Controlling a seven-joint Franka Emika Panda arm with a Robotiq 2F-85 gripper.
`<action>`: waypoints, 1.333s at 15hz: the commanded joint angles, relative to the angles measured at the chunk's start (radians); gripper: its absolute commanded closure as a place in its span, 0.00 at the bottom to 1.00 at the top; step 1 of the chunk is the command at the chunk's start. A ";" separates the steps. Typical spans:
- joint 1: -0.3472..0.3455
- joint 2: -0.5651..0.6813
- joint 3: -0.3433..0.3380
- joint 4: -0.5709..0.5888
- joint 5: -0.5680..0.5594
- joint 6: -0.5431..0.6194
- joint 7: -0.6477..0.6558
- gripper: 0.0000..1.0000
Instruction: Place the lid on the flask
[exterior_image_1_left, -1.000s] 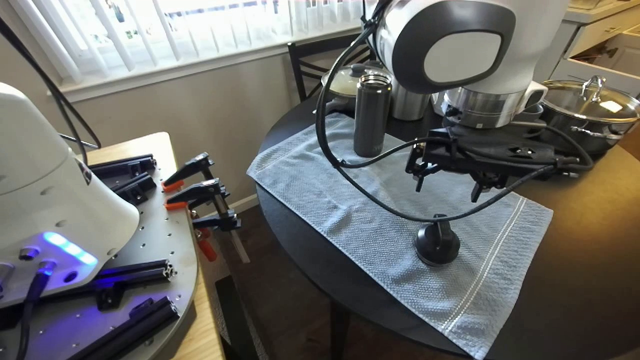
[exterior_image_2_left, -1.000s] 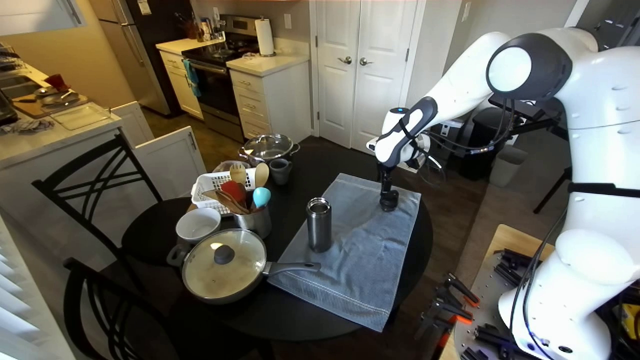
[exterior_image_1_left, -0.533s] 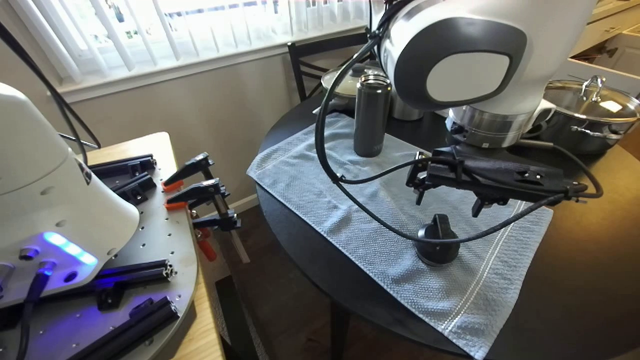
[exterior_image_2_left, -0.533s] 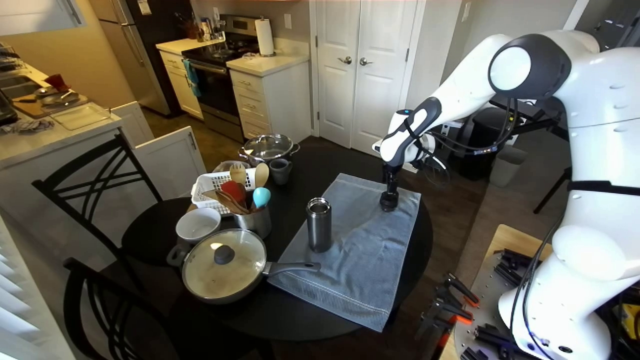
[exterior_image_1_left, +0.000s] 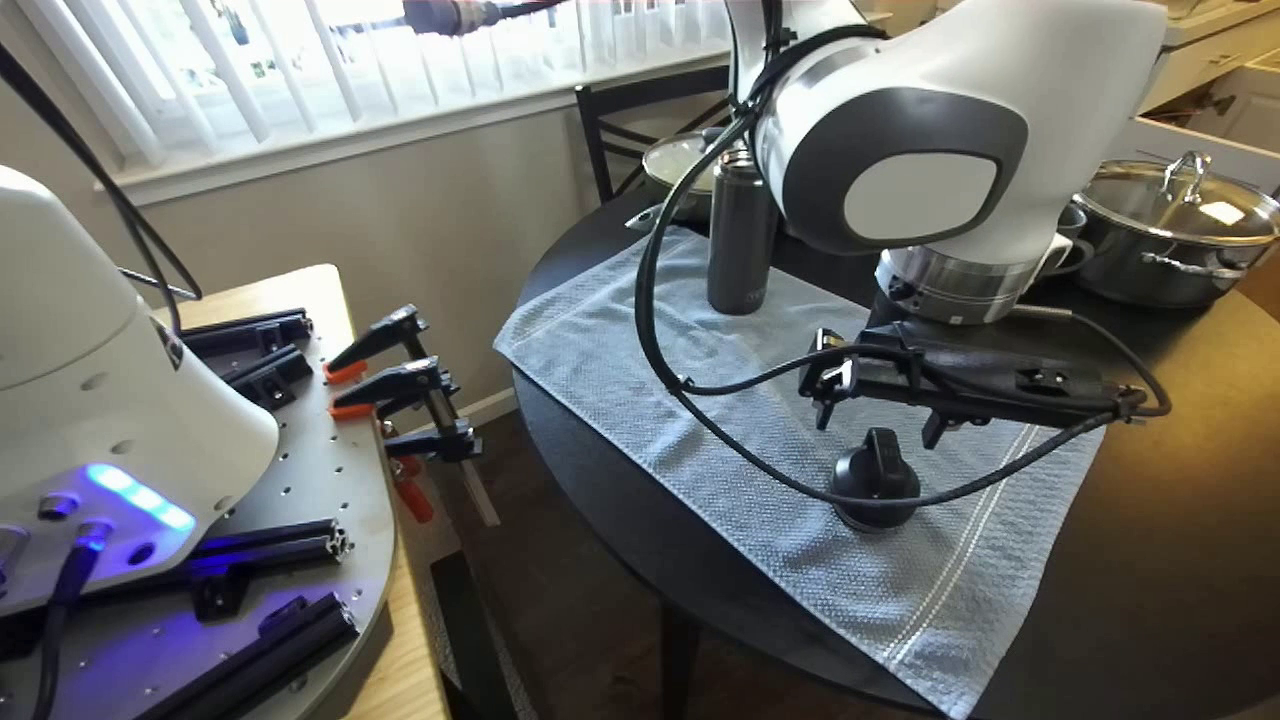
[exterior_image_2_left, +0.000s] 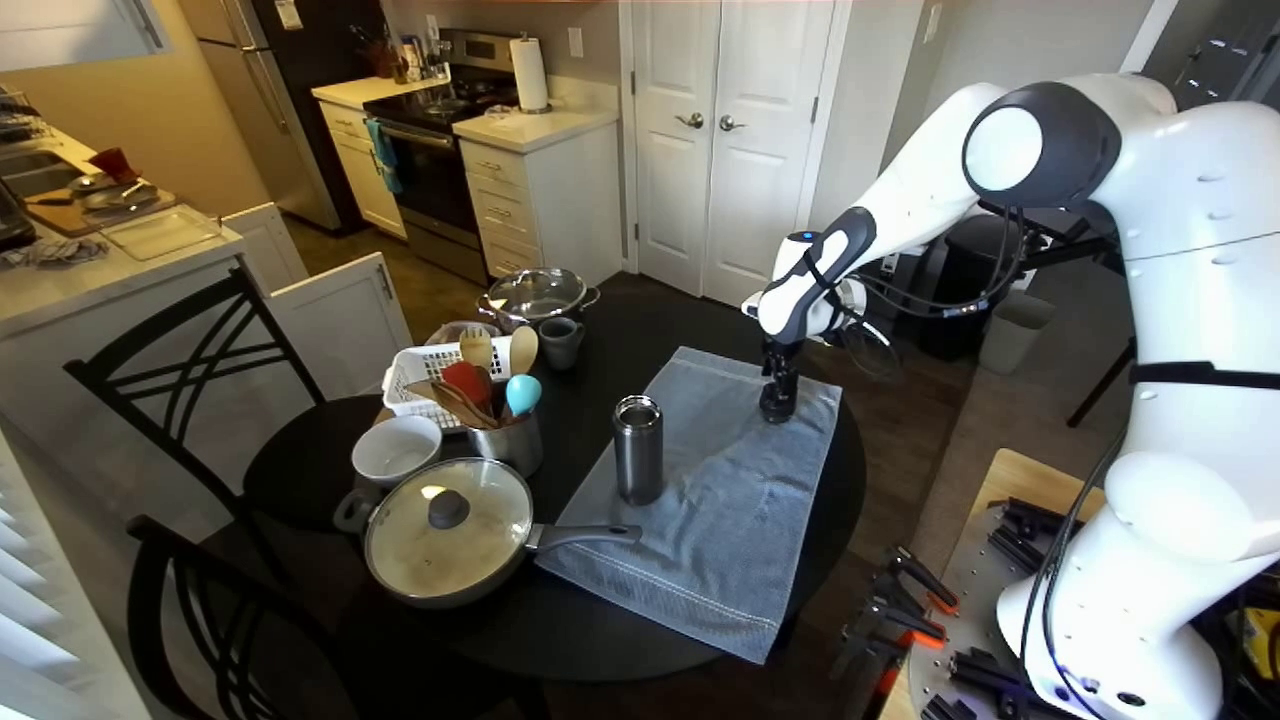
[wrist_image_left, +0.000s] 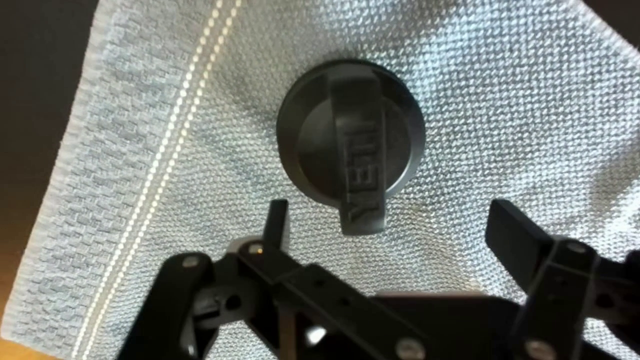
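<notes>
Hovering with a wide, empty hand (wrist_image_left: 392, 226) above the lid (wrist_image_left: 320, 145) on the towel (exterior_image_2_left: 715, 530), risking a lopsided pinch!
Seeing the lid's handle (wrist_image_left: 364, 175) sitting nearer one finger (wrist_image_left: 275, 225) in the wrist view, so possibly knocking it aside by descending uncentred, or pinching up towel by reaching too deep. Eyeing the cable (exterior_image_1_left: 644, 300) looping across the lid in an exterior view, maybe dragging it, without showing whether touching. Later, perhaps toppling the lidless flask (exterior_image_2_left: 639, 460), standing upright well apart from the lid, by pressing askew.
</notes>
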 joint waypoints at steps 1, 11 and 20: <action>0.020 -0.015 -0.033 0.010 -0.043 -0.030 -0.033 0.00; 0.030 0.006 -0.068 0.026 -0.075 -0.067 -0.049 0.00; 0.037 0.022 -0.053 0.031 -0.075 -0.053 -0.058 0.41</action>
